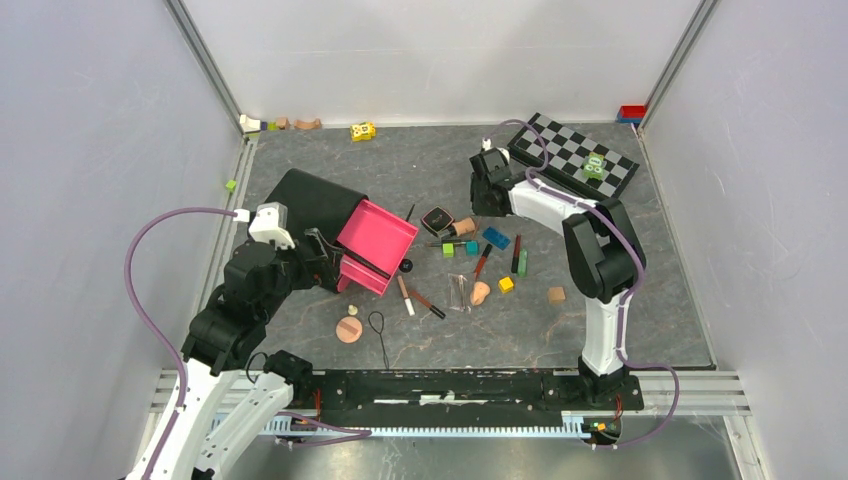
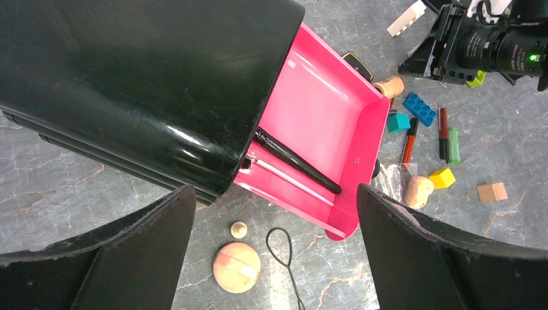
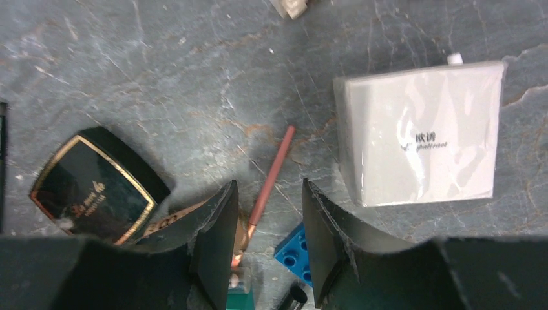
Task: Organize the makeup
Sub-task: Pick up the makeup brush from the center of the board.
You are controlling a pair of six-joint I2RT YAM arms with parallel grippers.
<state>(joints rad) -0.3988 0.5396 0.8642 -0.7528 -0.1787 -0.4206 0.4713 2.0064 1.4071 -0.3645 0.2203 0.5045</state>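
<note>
L fingers [image 2: 116, 258]: spread full wide, nothing between. The left gripper [image 2: 274, 192] hovers by mouth of black case.
R fingers [image 3: 216, 239]: part-spread. The right gripper [image 3: 270, 187] straddles pink pencil [image 3: 282, 150]; gap both sides, no pinch, pencil flat on table [image 1: 600, 300].
Drawer: sticks out of black case [image 2: 142, 77], angled twd mid-table. Holds black brush [image 2: 297, 165] + thin white stick [image 2: 294, 184], side by side.
Compact [image 3: 97, 187]: black w/ gold trim, shut, on table just beside R fingers, on L-arm side.
White box [image 3: 423, 132]: clear-wrapped, other side of pencil, apart from it.
Blue block [image 3: 294, 253]: near pencil's lower end, right by one R finger.
Puff [image 2: 237, 267]: peach, round, flat on table near drawer's front corner; small cream bead [image 2: 238, 228] just beside.
Black loop [image 2: 279, 240]: thin cord, next to puff.
Sponge [image 2: 419, 190]: peach, against clear wrapper [image 2: 391, 177]; yellow block [image 2: 442, 177] just beside.
Sticks: red-black pen [image 2: 442, 129] + green tube [image 2: 454, 145] parallel, touching or nearly. An orange-black pencil [image 2: 408, 145] lies by teal block [image 2: 399, 123].
Makeup overall: mostly loose mid-table btwn arms, outside drawer.
Checkerboard [image 1: 575, 155]: far-right corner, behind R arm.
</note>
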